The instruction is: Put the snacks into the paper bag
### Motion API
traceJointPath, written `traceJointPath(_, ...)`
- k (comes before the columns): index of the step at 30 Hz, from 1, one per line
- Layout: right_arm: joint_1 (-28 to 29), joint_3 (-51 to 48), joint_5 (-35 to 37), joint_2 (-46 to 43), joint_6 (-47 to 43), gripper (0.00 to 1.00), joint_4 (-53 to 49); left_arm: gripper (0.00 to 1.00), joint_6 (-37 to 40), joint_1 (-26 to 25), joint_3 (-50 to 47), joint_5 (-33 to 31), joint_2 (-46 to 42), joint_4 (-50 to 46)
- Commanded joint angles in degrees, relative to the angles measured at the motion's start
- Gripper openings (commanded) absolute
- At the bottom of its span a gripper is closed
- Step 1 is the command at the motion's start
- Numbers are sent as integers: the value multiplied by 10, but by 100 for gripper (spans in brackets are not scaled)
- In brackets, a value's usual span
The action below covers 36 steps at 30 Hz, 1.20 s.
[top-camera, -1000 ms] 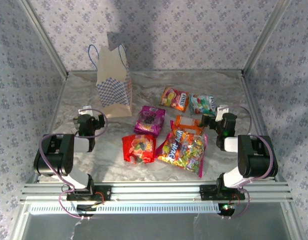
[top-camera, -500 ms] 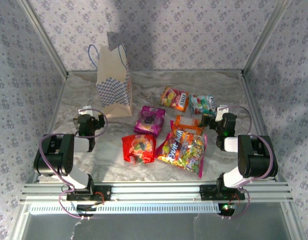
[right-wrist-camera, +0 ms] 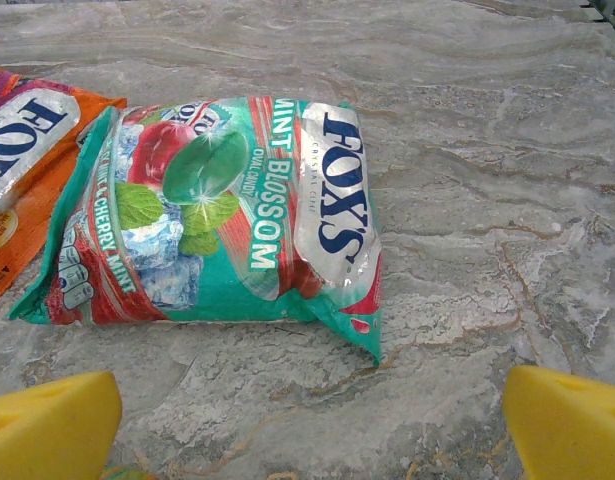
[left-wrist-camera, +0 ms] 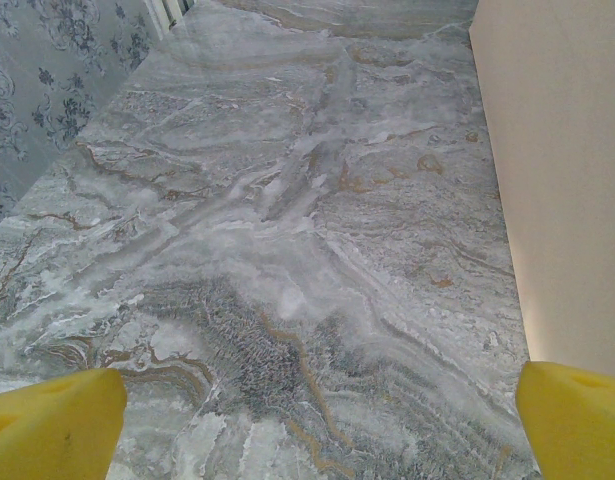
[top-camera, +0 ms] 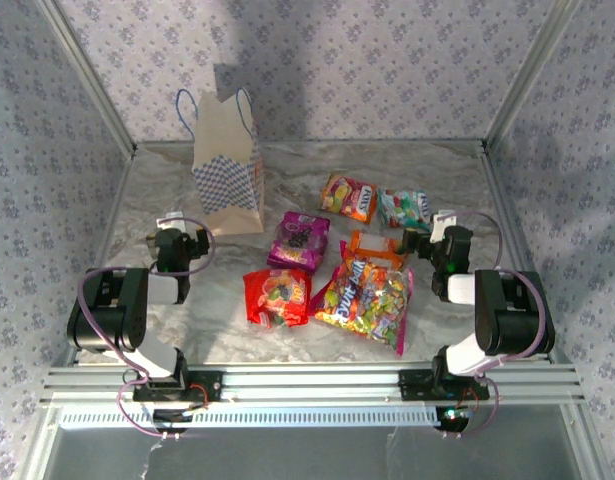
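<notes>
Glossy packets [top-camera: 287, 296], apparently six, lie loose; one paper bag [top-camera: 227, 165] stands.

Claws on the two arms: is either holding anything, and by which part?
Nothing is held. Both stand open: the left claw beside the paper bag, the right claw just short of the teal-white packet.

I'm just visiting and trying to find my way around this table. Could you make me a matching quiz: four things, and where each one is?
Things: 1 paper bag; 2 red packet; 3 teal packet; 4 purple packet.
Places: A just ahead of the right fingers; B upright, far left; C just beyond the red packet; D directly left of the multicoloured packet.
Pairs: 1-B, 2-D, 3-A, 4-C.
</notes>
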Motion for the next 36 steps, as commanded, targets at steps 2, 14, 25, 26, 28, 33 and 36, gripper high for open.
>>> traceJointPath(2,2,11,13,4,-7,100,2,100,-5,6,9,14,-4,21)
traceJointPath(14,-8,60,24,-49,7,100,-121,100,-11,-1,-2,-27,-24,24)
traceJointPath(25,31,124,43,-158,-41,100,-256,100,-23,-6,69,-40,-136,-170)
traceJointPath(26,35,130,43,-160,-43,100,-264,99,-33,-7,69,-47,-149,-180)
traceJointPath(28,44,146,49,-166,-37,100,-280,99,-57,-19,75,-85,-179,-216)
traceJointPath(33,59,198,12,-175,-28,100,-326,89,-123,-33,160,-151,-251,-421)
traceJointPath(36,74,248,34,-169,-26,100,-385,76,-133,-42,240,-149,-282,-557)
